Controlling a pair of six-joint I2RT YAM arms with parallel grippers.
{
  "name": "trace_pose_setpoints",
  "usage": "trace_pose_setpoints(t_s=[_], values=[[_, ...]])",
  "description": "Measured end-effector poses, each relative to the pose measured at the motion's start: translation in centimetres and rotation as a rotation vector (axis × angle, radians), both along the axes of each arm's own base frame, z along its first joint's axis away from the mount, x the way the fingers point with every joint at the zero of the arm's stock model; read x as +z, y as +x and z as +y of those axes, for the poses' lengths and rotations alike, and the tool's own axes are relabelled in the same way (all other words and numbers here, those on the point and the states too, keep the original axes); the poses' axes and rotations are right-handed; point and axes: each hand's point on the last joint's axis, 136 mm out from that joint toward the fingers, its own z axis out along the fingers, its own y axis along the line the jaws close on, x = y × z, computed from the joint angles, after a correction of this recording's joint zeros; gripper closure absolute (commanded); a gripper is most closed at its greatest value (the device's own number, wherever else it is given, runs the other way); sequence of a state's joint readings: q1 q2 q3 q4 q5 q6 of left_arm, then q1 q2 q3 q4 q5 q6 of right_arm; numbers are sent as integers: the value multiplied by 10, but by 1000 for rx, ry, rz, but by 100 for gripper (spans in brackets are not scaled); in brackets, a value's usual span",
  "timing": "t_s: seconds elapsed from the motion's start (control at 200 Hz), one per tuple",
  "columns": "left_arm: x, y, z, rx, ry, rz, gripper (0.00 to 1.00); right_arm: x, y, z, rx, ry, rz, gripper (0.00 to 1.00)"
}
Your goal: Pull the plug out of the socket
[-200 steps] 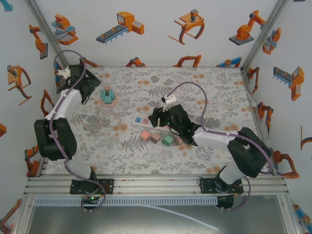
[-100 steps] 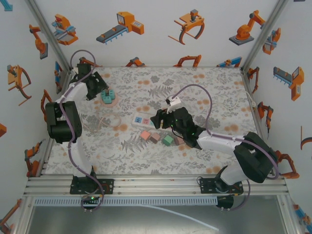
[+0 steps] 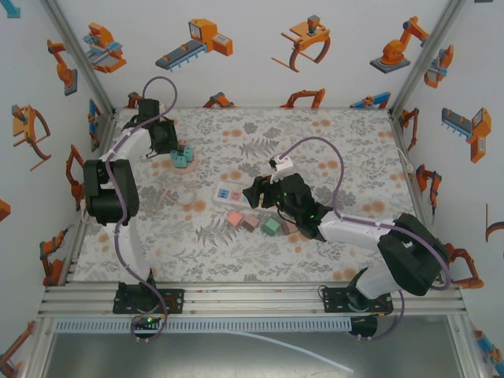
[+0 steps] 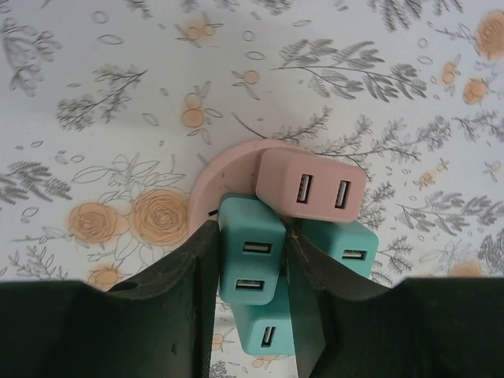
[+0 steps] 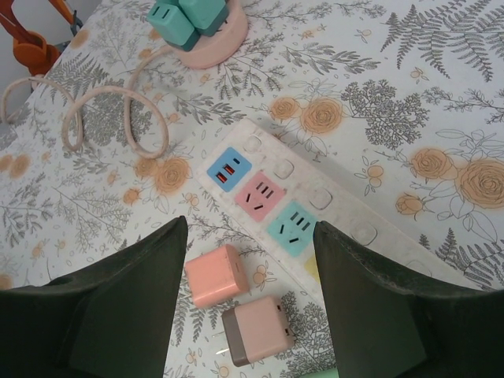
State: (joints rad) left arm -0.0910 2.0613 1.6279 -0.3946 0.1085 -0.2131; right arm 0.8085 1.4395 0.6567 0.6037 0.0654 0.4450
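Two grippers we see: left gripper (image 4: 252, 236) clamps the teal plug (image 4: 250, 266) (pink socket (image 4: 220, 169), far-left corner of the table (image 3: 346, 142)); right gripper (image 5: 250, 228) hangs open over the power strip (image 5: 327, 206).

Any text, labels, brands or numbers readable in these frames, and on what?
None readable.
White power strip, teal chargers, pink charger, loose pink adapters: no print visible.
Wall stickers: robot pictures, no words.

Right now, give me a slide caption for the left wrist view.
Left gripper jaws clamp a teal square USB plug on the round pink socket base.
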Motion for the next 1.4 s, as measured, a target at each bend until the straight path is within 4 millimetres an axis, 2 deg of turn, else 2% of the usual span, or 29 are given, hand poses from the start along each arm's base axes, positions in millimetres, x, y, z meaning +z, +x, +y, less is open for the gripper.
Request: trace_pose_setpoints(t_s=[0.155, 0.33, 0.581, 0.696, 0.801, 0.891, 0.966, 1.066, 1.131, 1.212, 1.277, 1.352, 1.402], values=[[0, -3, -41, -172, -27, -1, 64, 0, 1, -1, -6, 2, 1, 40], [1, -13, -118, -431, -54, -30, 62, 7, 2, -9, -44, 6, -21, 40], [0, -45, -226, -779, -31, -96, 56, 30, 3, -48, -193, -34, -90, 37], [-3, -62, -261, -886, -29, -120, 52, 32, 7, -62, -261, -108, -87, 35], [3, -72, -280, -943, -64, -145, 43, 31, 13, -73, -302, -164, -74, 35], [13, -71, -287, -961, -96, -187, 40, 31, 20, -83, -329, -194, -55, 35], [28, -68, -289, -955, -119, -241, 32, 34, 28, -92, -357, -215, -44, 35], [61, -69, -283, -916, -149, -328, 26, 44, 43, -103, -382, -224, -29, 35], [90, -72, -274, -862, -175, -391, 25, 52, 54, -108, -388, -221, -15, 36], [131, -74, -256, -746, -212, -468, 24, 64, 72, -109, -377, -209, 4, 36], [162, -73, -231, -601, -255, -508, 24, 72, 87, -106, -352, -202, 25, 36], [183, -71, -201, -430, -316, -514, 27, 80, 105, -96, -300, -205, 51, 36], [187, -69, -183, -327, -352, -497, 30, 83, 115, -87, -259, -223, 74, 36]])
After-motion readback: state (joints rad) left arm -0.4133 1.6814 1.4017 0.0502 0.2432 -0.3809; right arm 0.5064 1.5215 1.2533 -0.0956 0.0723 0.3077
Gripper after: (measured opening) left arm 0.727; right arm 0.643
